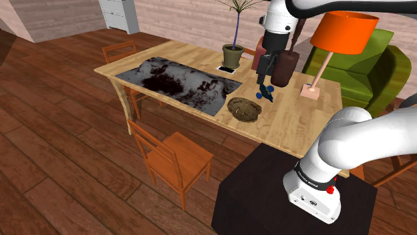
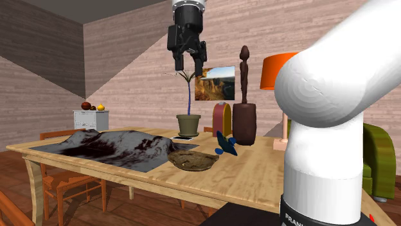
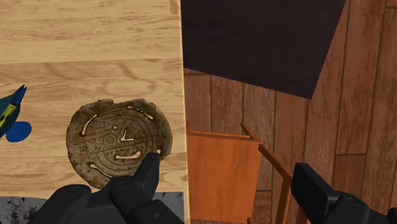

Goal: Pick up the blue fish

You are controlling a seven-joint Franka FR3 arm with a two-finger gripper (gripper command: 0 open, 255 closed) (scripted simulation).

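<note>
On the table (image 2: 257, 174) lie one blue fish (image 2: 225, 143) and one brown dish (image 2: 193, 160); above, the gripper (image 2: 189, 66) hangs spread, empty.

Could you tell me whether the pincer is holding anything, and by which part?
Nothing is held: the pincer hangs open, high above the table, where the blue fish sits.

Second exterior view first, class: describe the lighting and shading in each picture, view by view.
Second exterior view: the near white arm shows soft grey shading, and the ceiling is dim. Shoulder view: the table is evenly lit, the lampshade flat bright orange. Wrist view: the open tool is flat black with little detail; the picture's edge crops the blue fish.
</note>
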